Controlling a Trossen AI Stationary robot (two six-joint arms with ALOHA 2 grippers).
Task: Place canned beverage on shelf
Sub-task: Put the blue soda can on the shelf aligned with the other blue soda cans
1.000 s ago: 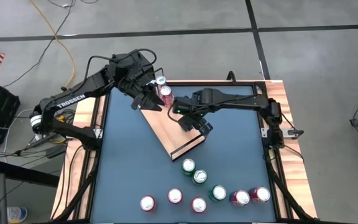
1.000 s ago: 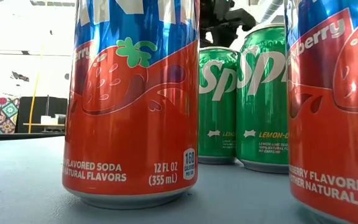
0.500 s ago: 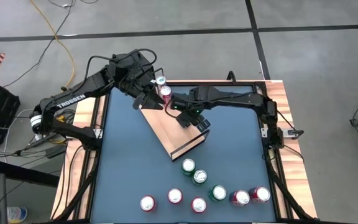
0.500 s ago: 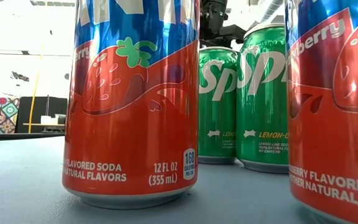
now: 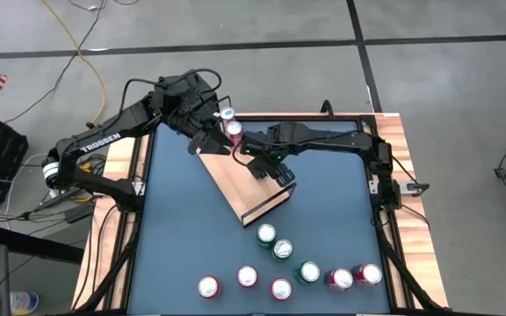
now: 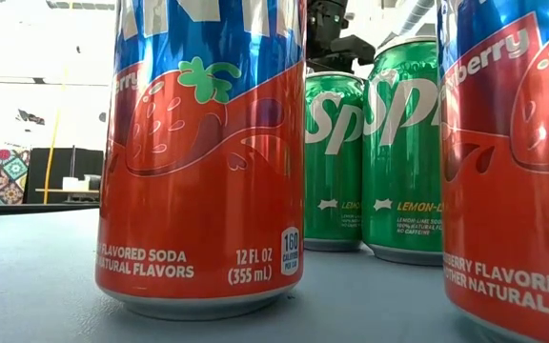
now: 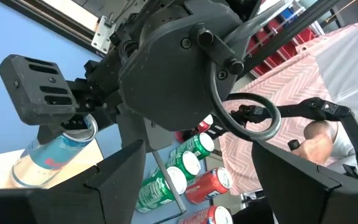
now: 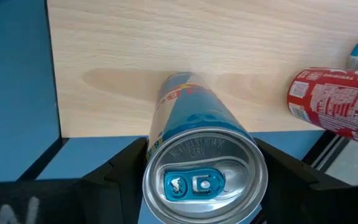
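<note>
Right gripper point(image 8: 197, 186) fingers straddle a blue can point(image 8: 194, 134) standing on the shelf point(image 5: 244, 184), grip loosening; left gripper point(image 5: 207, 140) fingers wide, empty; can rigid, slick, dentable, take mid-body.

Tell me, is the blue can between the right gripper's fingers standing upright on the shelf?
Upright. The right wrist view looks down on the blue can's pull-tab top, its base on the shelf.

High cam looks straight down over whole bench point(image 5: 191, 228); low cam at bench level, close behind cans point(image 6: 203, 152); wrist cams near shelf point(image 8: 166, 56); all share cans.
</note>
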